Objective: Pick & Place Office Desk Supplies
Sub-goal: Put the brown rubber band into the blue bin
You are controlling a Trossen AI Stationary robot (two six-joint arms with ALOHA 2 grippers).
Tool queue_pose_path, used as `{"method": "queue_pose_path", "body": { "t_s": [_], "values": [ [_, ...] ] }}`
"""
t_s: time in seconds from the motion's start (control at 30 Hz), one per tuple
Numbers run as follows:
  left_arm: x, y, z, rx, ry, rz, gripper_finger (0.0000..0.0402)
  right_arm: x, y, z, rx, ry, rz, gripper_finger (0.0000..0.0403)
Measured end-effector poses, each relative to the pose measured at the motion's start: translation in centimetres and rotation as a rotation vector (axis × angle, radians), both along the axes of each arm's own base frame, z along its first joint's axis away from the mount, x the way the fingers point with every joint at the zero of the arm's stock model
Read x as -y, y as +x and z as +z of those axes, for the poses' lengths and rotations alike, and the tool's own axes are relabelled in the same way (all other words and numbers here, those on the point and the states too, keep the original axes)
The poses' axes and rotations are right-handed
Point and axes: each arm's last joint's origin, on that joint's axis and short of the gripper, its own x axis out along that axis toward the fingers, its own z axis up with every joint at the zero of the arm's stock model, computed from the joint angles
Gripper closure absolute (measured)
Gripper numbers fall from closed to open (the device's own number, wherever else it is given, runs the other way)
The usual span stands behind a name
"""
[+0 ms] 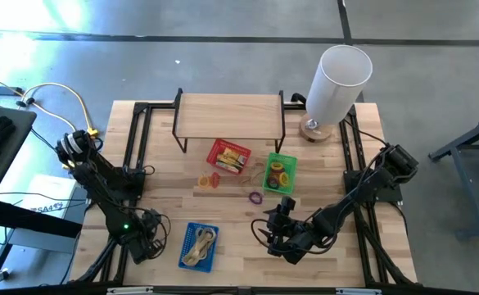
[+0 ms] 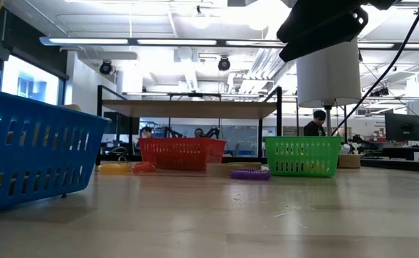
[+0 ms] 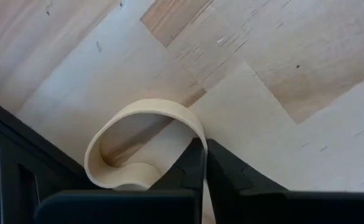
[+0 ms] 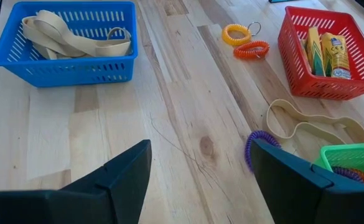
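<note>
A tan band [image 3: 145,143] is pinched between the left gripper's [image 3: 205,163] closed fingers just above the table [image 3: 306,56], left of the blue basket [image 1: 199,247]. The right gripper [image 4: 200,168] is held open.

A light wooden table [image 1: 239,246] stands on a grey concrete floor [image 1: 223,57]. Beyond it the low view shows an open workshop with a white ceiling [image 2: 195,29], long strip lights [image 2: 159,41], a bright window [image 2: 23,86] at the left, and a monitor [image 2: 402,127] at the right.
</note>
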Motion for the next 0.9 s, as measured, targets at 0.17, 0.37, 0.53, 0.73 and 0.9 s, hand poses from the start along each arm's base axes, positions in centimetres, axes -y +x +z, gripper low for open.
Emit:
{"method": "queue_pose_path", "body": {
  "t_s": [0.17, 0.37, 0.53, 0.73, 0.9],
  "values": [
    [-0.2, 1.4, 1.9, 0.033, 0.040, -0.035, 0.0400, 0.0, 0.0, 0.0, -0.001, -0.001, 0.002, 0.0143],
    [-0.1, 3.5, 6.4, 0.106, 0.126, -0.106, 0.0400, 0.0, 0.0, 0.0, -0.001, -0.002, 0.003, 0.0143],
    [-0.3, 4.7, 10.2, 0.185, 0.208, -0.140, 0.0400, 0.0, 0.0, 0.0, -0.001, -0.002, 0.003, 0.0143],
    [-0.3, 5.9, 13.3, 0.296, 0.225, -0.190, 0.0401, -0.1, 0.0, 0.0, -0.001, -0.002, 0.005, 0.0143],
    [-0.2, 6.5, 14.9, 0.332, 0.197, -0.243, 0.0401, -0.1, 0.0, 0.0, -0.001, -0.002, 0.005, 0.0143]
  ]
}}
